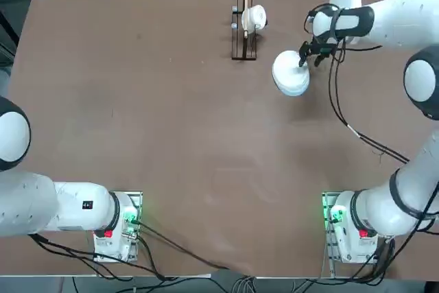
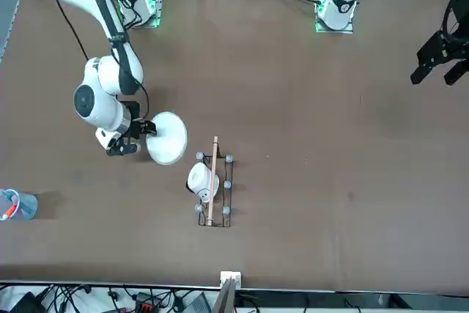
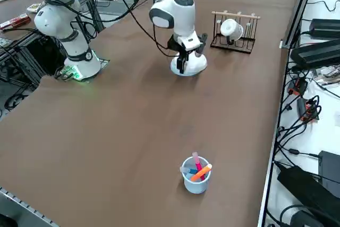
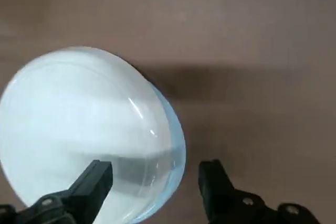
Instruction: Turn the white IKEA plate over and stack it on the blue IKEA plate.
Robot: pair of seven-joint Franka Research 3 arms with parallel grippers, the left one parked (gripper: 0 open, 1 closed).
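The white IKEA plate [image 4: 79, 129] lies on top of the blue IKEA plate [image 4: 176, 145], whose pale rim peeks out along one edge, on the brown table [image 1: 171, 135] just beside the wooden cup rack [image 1: 243, 29]. The right gripper [image 4: 155, 174] hovers at the stack's edge, fingers spread apart and grasping nothing.
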